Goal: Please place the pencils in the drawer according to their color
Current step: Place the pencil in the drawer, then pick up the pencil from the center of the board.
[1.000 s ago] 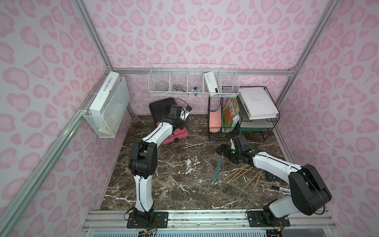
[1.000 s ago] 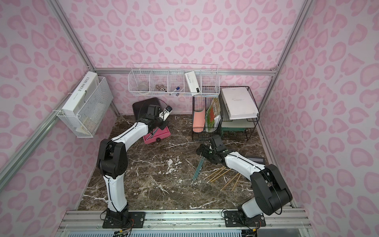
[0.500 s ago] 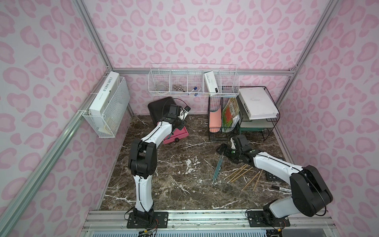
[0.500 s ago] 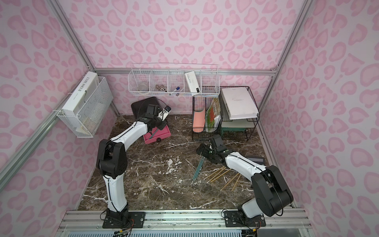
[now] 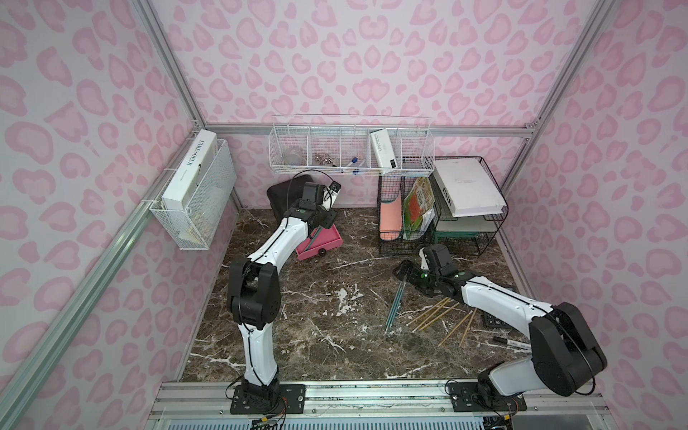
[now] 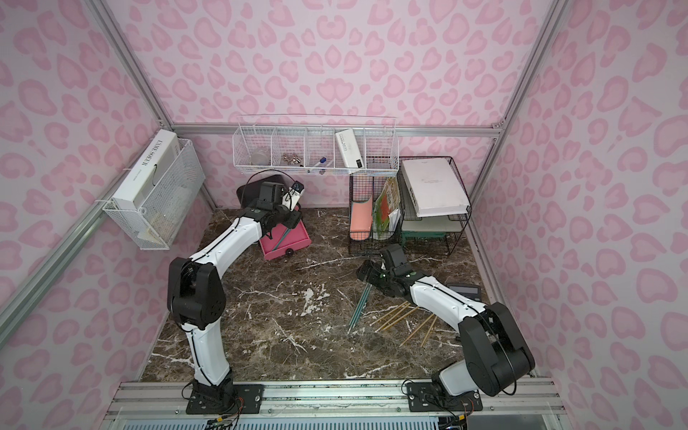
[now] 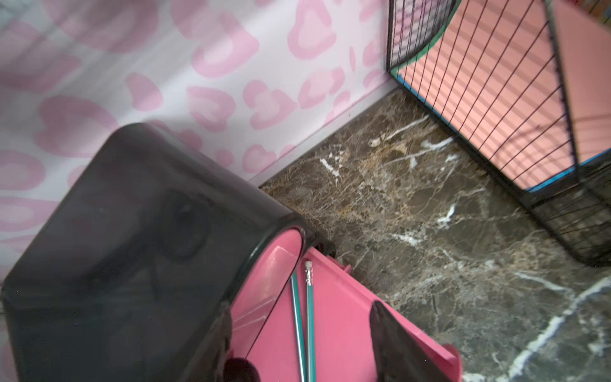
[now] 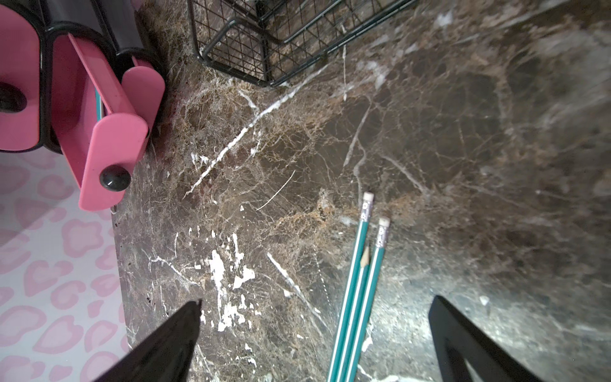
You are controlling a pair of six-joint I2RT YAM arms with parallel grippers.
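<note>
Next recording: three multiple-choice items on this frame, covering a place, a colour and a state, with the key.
1. The pencils in the open drawer are: A teal; B black; C tan.
2. The tan pencils lie: A in the drawer; B on the table; C in a cup.
3. The right gripper is: A shut on a pencil; B open, at the teal pencils; C shut, empty.
Key: 1 A, the left wrist view shows two teal shafts; 2 B, they lie scattered on marble; 3 B, its fingers stand wide apart.
</note>
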